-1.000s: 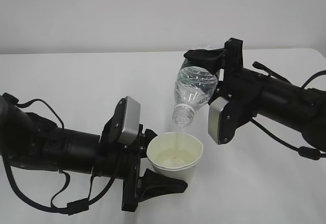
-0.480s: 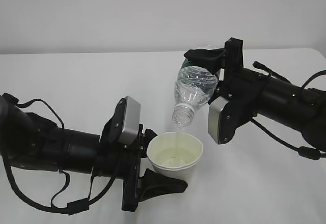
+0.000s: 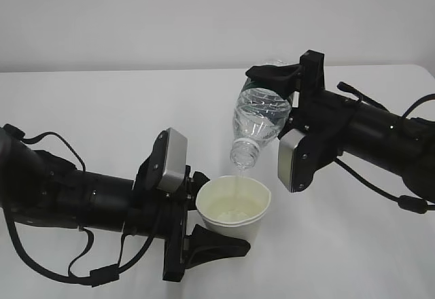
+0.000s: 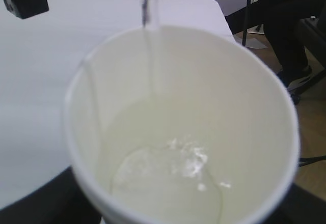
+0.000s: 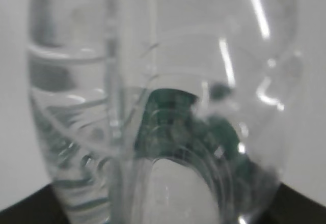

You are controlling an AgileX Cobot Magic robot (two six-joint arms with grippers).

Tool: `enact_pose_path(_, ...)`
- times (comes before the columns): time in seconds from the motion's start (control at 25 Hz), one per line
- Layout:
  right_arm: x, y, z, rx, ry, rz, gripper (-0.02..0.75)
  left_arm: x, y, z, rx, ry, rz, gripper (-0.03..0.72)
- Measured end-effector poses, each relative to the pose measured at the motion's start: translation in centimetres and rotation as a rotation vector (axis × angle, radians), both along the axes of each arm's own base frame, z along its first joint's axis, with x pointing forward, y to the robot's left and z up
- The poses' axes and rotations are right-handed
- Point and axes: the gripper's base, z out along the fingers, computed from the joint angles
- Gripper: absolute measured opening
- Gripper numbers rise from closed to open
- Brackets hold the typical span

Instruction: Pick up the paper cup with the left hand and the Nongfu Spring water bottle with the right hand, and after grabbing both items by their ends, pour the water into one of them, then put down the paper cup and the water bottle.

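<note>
The white paper cup (image 3: 234, 207) stands upright just above the table, with my left gripper (image 3: 204, 210) shut on its side. It fills the left wrist view, where the paper cup (image 4: 244, 107) is partly full of water (image 4: 168, 178). My right gripper (image 3: 275, 88) is shut on the base end of the Nongfu Spring water bottle (image 3: 259, 119), which is tipped neck-down over the cup. A thin stream of water (image 3: 238, 177) falls from the bottle's mouth into the cup. The bottle (image 5: 153, 107) fills the right wrist view, with green label showing through.
The white table (image 3: 102, 109) spreads around both arms. In the left wrist view the table's right edge, a floor and dark chair legs (image 4: 290, 35) lie beyond the cup. A pale wall stands behind the table.
Both arms have kept still. Water keeps running from the bottle into the cup.
</note>
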Motion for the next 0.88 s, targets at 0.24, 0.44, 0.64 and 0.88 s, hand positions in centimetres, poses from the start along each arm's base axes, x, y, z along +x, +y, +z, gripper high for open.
enact_pose_path(0.24, 0.0, 0.0, 0.0, 0.0, 0.0, 0.0, 0.445, 0.0, 0.0, 0.0, 0.0, 0.0, 0.0, 0.491)
enact_pose_path(0.44, 0.0, 0.0, 0.0, 0.0, 0.0, 0.0, 0.445, 0.0, 0.0, 0.0, 0.0, 0.0, 0.0, 0.491)
enact_pose_path(0.64, 0.0, 0.0, 0.0, -0.001, -0.001, 0.0, 0.445, 0.0, 0.0, 0.0, 0.0, 0.0, 0.001, 0.491)
enact_pose_path(0.88, 0.0, 0.0, 0.0, -0.009, -0.009, 0.0, 0.445, 0.02, 0.0, 0.01, -0.001, 0.0, 0.002, 0.49)
